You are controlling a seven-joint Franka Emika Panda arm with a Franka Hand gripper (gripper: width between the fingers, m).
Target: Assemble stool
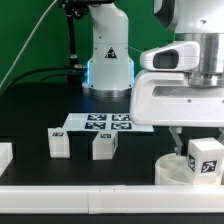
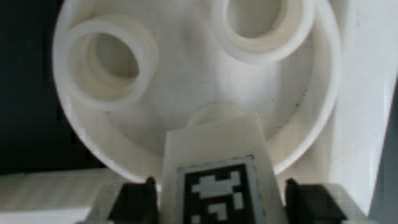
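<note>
The round white seat disc [image 1: 172, 168] lies at the exterior view's right, near the front rail. My gripper [image 1: 199, 141] is shut on a white tagged leg [image 1: 207, 158] and holds it upright at the disc. In the wrist view the leg [image 2: 221, 170] sits between my two dark fingers [image 2: 134, 203], with its far end against the disc [image 2: 107, 125]. Two hollow sockets [image 2: 103, 62] show open beyond it. Whether the leg sits in a socket is hidden. Two more tagged legs [image 1: 59, 143] [image 1: 104, 146] stand on the black table near the middle.
The marker board [image 1: 100, 123] lies flat behind the two loose legs. The arm's base [image 1: 108, 60] stands at the back. A white rail [image 1: 80, 190] runs along the front, and a white block [image 1: 5, 157] sits at the exterior view's left edge.
</note>
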